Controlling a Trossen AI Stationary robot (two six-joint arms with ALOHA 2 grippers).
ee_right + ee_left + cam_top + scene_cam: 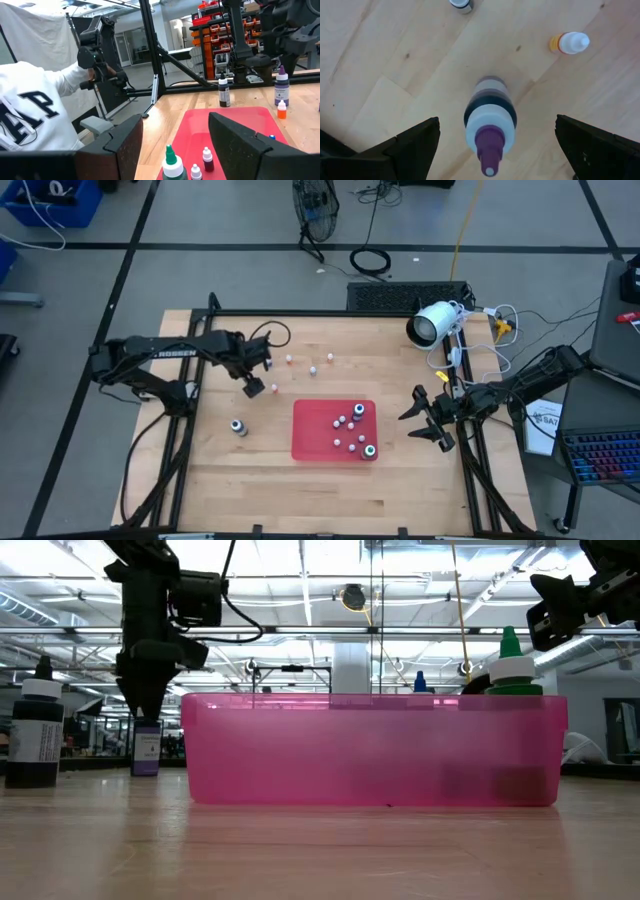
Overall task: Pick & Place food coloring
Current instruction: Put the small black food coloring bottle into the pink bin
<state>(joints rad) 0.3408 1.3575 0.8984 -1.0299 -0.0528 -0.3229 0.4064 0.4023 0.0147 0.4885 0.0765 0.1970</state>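
A purple-capped food coloring bottle [490, 125] stands upright on the wooden table [250, 470], left of the red tray [310, 442]. My left gripper [252, 383] hangs over it, pointing down and open, one finger on either side of the bottle and clear of it. Several small bottles [355, 420] stand in the tray, among them a green-capped one [512, 660]. A white-tipped orange bottle [568, 43] and a black one [238, 426] stand on the table nearby. My right gripper [415, 423] waits open and level at the tray's right side.
More tiny bottles [313, 370] stand on the table beyond the tray. A white camera [432, 325] with cables sits at the far right corner. In the right wrist view a person in a white hooded top [35, 110] is off the table's left side.
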